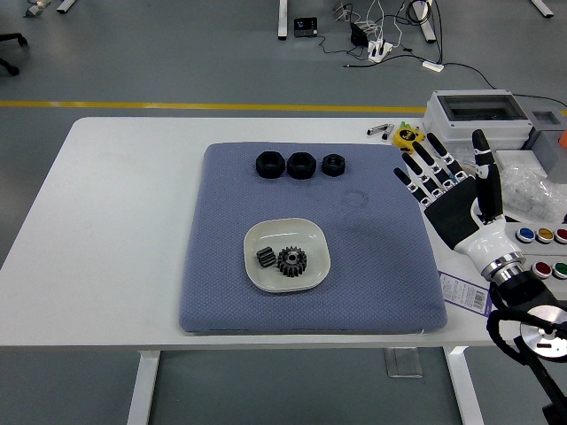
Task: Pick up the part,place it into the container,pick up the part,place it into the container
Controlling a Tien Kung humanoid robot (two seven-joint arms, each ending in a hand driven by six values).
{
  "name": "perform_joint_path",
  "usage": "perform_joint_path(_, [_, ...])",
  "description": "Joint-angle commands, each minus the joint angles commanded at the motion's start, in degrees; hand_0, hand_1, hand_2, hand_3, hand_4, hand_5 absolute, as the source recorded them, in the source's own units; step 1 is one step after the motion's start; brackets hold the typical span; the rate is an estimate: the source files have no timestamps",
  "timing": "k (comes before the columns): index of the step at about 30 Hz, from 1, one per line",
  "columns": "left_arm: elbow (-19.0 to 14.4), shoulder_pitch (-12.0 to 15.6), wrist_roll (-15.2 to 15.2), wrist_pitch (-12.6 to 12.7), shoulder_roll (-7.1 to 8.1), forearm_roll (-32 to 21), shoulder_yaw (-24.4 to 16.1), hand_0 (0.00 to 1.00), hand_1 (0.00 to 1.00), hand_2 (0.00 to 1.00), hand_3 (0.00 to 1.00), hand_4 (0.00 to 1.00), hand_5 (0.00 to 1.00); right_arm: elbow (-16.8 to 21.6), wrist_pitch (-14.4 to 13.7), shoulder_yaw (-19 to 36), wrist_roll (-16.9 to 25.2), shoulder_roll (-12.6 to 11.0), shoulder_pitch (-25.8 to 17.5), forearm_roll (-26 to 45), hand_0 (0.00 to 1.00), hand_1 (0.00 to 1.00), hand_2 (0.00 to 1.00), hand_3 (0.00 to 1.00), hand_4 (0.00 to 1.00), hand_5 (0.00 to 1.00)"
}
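Note:
A white dish (314, 246) sits on the blue-grey pad (381, 266) near its middle, holding a small dark cylinder part (263, 258) and a black toothed gear (291, 260). Three black ring-shaped parts (300, 165) lie in a row along the pad's far edge. My right hand (447, 190) hovers at the pad's right edge, palm up, fingers spread wide, holding nothing. It is well to the right of the dish and the ring parts. My left arm does not show.
A grey box with a clear lid (478, 113) stands at the table's far right. A yellow tool (407, 135) and small bits lie beside it. Coloured buttons (542, 235), a plastic bag (532, 190) and a printed card (467, 292) lie at the right.

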Motion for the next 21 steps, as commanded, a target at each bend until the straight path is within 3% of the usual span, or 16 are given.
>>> perform_joint_path(8, [0.0, 0.1, 0.1, -0.1, 0.0, 0.2, 0.2, 0.74, 0.672, 0.722, 0.632, 0.708, 0.816, 0.4, 0.0, 1.3, 0.9, 0.0, -1.1, -7.2, 0.929, 0.851, 0.872, 0.864, 0.998, 0.689])
perform_joint_path(21, [0.0, -0.2, -0.3, -0.2, 0.0, -0.9, 0.3, 0.74, 0.673, 0.721, 0.631, 0.707, 0.816, 0.8, -0.8, 2.1, 1.9, 0.0, -1.0, -7.7, 0.931, 0.851, 0.873, 0.865, 0.998, 0.705])
